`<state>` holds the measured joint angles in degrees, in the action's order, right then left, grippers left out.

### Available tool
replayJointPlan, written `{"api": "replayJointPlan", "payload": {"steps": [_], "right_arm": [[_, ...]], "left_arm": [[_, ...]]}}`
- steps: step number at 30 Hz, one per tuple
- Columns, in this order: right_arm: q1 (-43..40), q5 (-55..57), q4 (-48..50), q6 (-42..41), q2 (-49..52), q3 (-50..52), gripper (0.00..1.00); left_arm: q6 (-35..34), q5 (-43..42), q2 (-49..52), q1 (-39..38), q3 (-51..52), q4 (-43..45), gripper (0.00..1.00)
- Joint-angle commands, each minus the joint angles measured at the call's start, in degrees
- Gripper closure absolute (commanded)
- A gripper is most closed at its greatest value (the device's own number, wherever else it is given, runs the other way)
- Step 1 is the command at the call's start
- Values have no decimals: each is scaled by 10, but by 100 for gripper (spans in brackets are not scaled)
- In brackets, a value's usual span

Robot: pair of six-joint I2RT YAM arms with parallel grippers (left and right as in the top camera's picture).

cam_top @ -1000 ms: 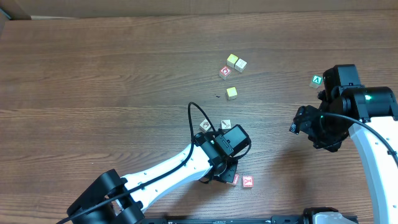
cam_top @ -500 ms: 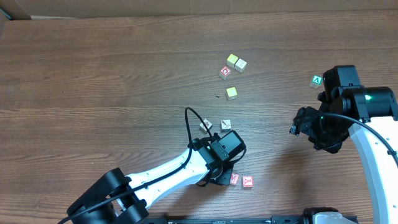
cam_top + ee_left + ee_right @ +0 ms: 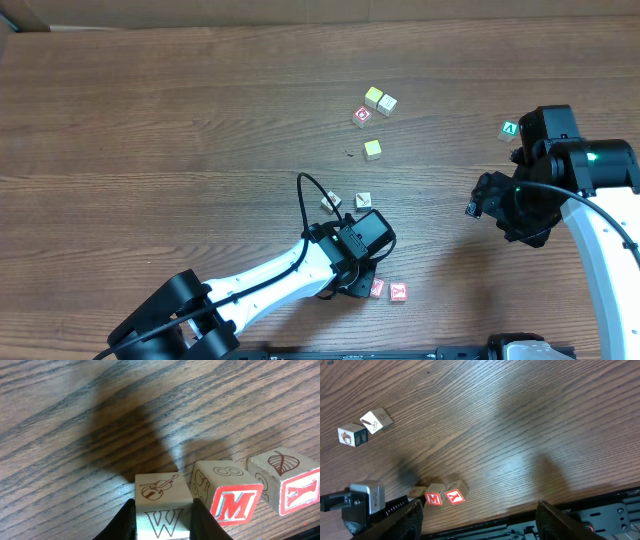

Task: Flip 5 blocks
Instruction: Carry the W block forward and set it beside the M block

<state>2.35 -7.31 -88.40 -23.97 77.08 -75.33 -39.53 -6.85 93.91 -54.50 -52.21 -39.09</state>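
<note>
- Left wrist view: the left gripper (image 3: 163,521) is at the W block (image 3: 162,505) but not yet holding it, one dark finger showing at each side. The cube rests on the wooden table (image 3: 75,470), a violin print on its top face.
- Just to its right stands the M block (image 3: 227,500) (red-framed letter toward the lens, an 8 on top). The leaf block (image 3: 287,477) is just beside that, so the three form a short row near the table's front edge.
- From the right wrist, the teal-sided block (image 3: 352,436) and the pale block (image 3: 376,420) lie close together, set back from the row.
- The right gripper (image 3: 480,515) hangs with its jaws spread wide and nothing between them, well apart from every block.
- Overhead, a green cube (image 3: 510,130) marked A sits by the right arm.
</note>
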Motion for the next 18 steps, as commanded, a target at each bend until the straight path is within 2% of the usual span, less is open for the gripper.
{"api": "replayJointPlan", "payload": {"steps": [1,8,9,12,18], "right_arm": [[-2,-5,0,0,-12,-16,27],[-2,-5,0,0,-12,-16,27],[-2,-5,0,0,-12,-16,26],[-2,-5,0,0,-12,-16,26],[-2,-5,-2,0,-12,-16,26]], "left_arm": [[-8,-8,2,1,5,2,79],[-7,-16,2,1,5,4,78],[-7,-16,2,1,5,4,71],[-8,-13,2,2,5,4,59],[-8,-1,2,2,5,4,56]]}}
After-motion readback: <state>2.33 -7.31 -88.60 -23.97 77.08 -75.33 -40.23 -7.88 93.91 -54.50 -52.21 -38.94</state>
